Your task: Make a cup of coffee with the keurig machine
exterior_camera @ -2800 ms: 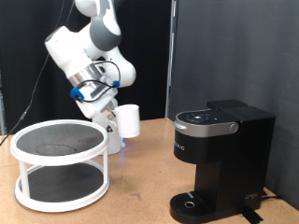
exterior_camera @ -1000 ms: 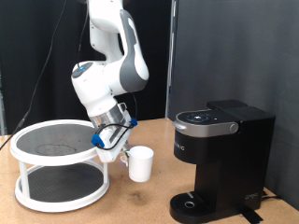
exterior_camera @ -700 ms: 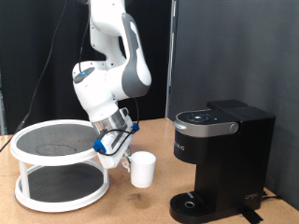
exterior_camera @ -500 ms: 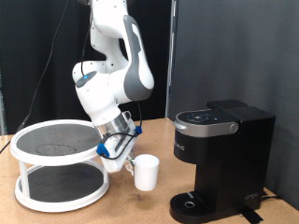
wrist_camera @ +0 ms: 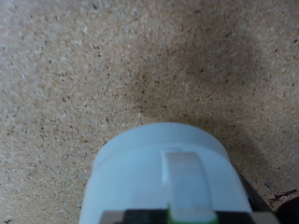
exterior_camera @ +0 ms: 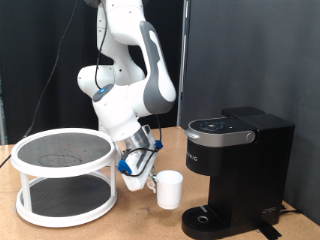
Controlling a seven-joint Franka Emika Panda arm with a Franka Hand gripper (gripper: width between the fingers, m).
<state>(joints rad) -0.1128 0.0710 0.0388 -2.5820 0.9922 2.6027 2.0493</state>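
White ceramic cup (exterior_camera: pixel 169 189) is held upright, clamped by its handle in the gripper (exterior_camera: pixel 140 177), low over the bench (exterior_camera: pixel 140 222) near its front edge. The keurig machine's (exterior_camera: pixel 232 172) drip base lies just beside, toward the exterior view's right.

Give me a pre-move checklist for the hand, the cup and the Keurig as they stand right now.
1. Cup held: ok; the hand grips it by its handle, and the wrist view shows the fingers closed on it.
2. Cup upright: ok, opening faces up.
3. Cup clear of the keurig machine: ok, a gap shows between them in the exterior view.
4. Cup on the drip base: not ok; it is to the exterior view's left of the base.
5. Cup contents: cannot tell.
6. Lid shut: ok, it lies flat.
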